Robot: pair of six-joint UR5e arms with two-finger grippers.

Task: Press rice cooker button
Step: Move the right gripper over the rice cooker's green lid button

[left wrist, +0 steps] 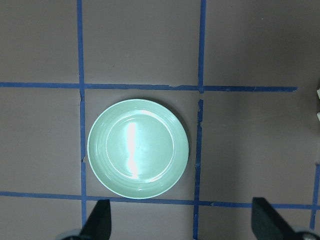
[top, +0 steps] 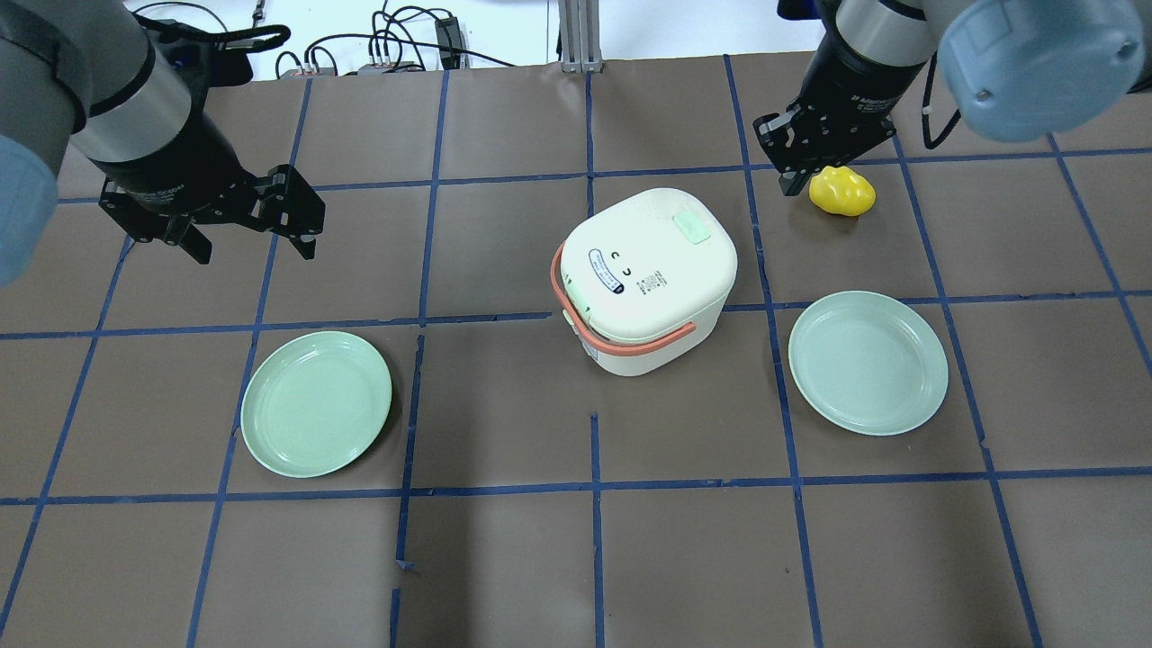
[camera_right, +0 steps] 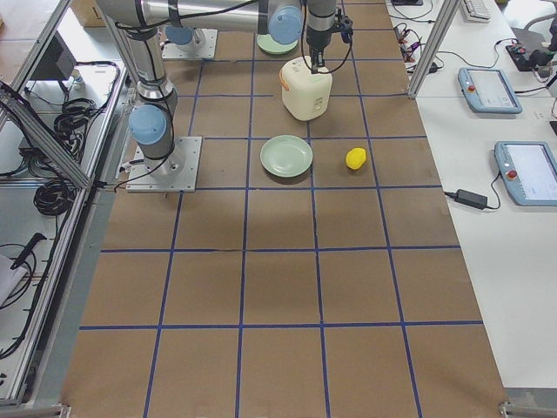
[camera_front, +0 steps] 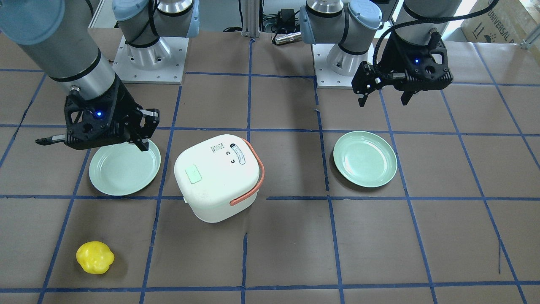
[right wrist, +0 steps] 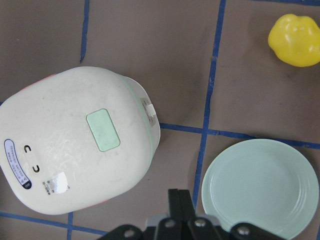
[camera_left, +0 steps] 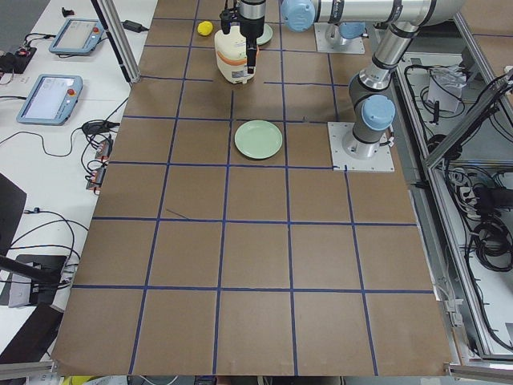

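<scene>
- Front-facing view: the rice cooker [camera_front: 219, 177] is sitting mid-worktop [camera_front: 287, 253], its green button [camera_front: 194, 174] facing up on the lid. The right gripper [camera_front: 142, 145] is hovering just beside the cooker, over a plate [camera_front: 118, 177].
- Overhead view: the left gripper [top: 250, 243] is hanging well apart from the cooker, spread wide.
- Left side view: the cooker is standing far off, and gripper detail is too small to tell.
- Right side view: a yellow pepper [camera_right: 356, 158] is lying near the cooker.
- Left wrist view: a second plate [left wrist: 138, 148] is showing left of centre between wide-set fingers [left wrist: 100, 222].
- Right wrist view: the right gripper is showing pinched together, empty. The cooker's shell is looking rigid, smooth and probably light, so pressing straight down on the button, not sideways, seems wise.
</scene>
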